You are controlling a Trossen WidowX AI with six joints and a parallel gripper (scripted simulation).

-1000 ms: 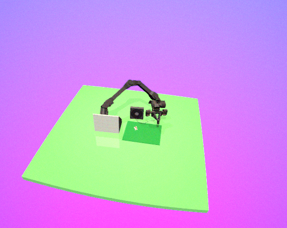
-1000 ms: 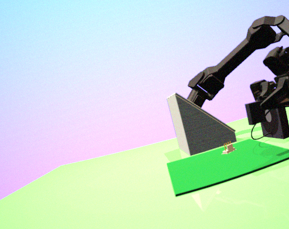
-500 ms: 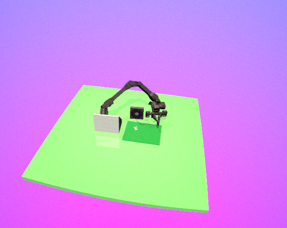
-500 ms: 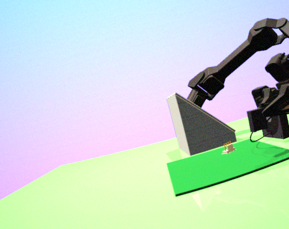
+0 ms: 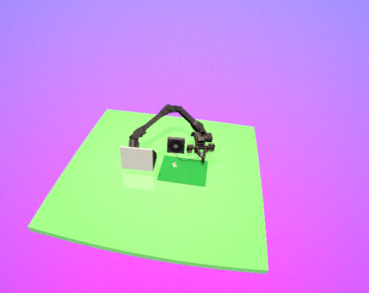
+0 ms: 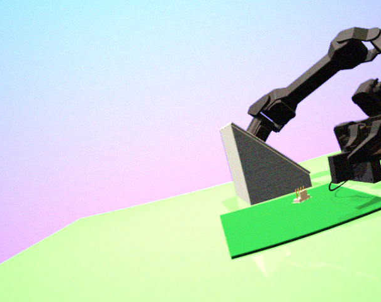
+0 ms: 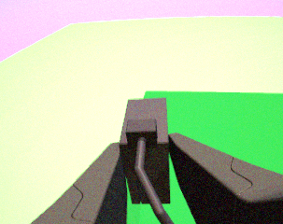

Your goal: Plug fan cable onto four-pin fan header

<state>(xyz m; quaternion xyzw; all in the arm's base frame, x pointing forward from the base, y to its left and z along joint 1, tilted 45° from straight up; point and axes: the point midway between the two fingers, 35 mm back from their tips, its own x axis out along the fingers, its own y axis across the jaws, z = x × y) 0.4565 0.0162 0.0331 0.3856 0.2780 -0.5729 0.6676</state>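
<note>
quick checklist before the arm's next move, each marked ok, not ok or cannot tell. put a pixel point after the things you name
1. Plug (image 7: 150, 179) held in the gripper (image 5: 203, 161) (image 7: 145, 147): ok, a finger on each side.
2. Header (image 5: 174, 164) (image 6: 301, 195) uncovered: ok, pins showing, nothing on them.
3. Plug over the header: not ok, it is off toward the board's (image 5: 184, 176) (image 6: 265, 224) right side from the header in the top view.
4. Cable (image 5: 184, 161) (image 6: 330, 187) (image 7: 149, 187) free of snags along its whole run: cannot tell, part is hidden.
5. Plug's sockets facing the pins: cannot tell, its underside is hidden.
</note>
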